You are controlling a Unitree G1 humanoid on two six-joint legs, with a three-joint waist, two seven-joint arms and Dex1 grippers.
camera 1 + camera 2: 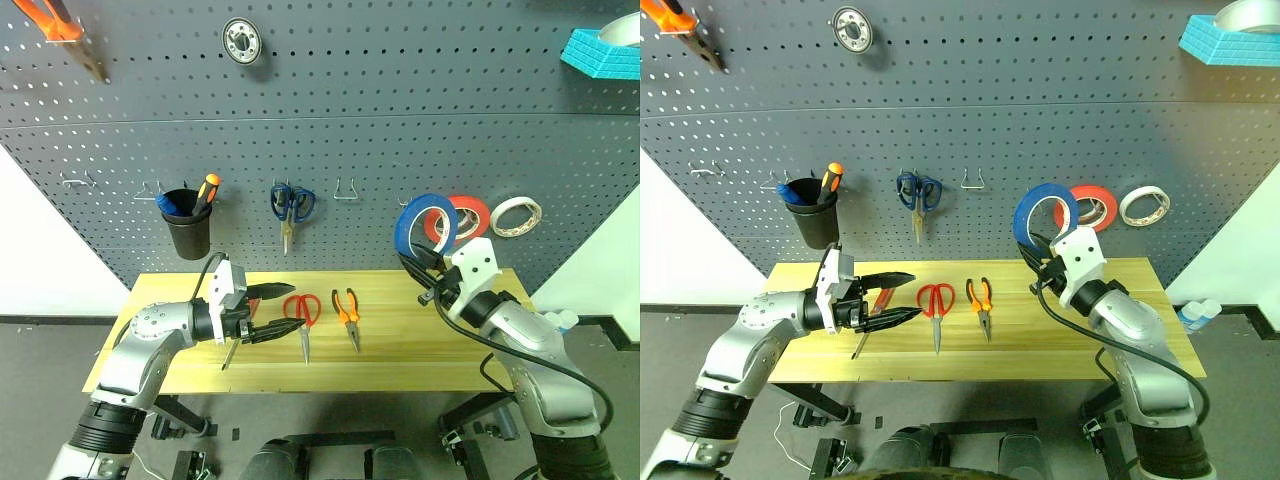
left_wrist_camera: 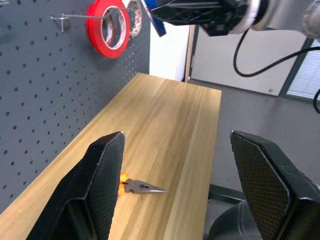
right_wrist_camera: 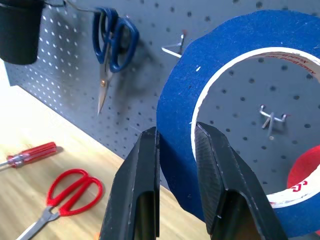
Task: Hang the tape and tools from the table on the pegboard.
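— Right end effector [image 3: 175, 150], what is it doing?
— Pinching the blue tape [image 1: 425, 222] at right-centre, before the pegboard [image 1: 350, 120].
— Left end effector [image 1: 275, 310]?
— Gaping, hovering over the counter [image 1: 400, 330].

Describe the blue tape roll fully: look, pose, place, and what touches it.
The blue tape roll is a flat ring with a blue face, a white inner core bearing small red print, and a wide hole. It stands on edge, lifted off the table, in front of the pegboard near a bare hook, beside the hung red-orange roll. The right gripper pinches its rim, one finger outside, one through the hole.
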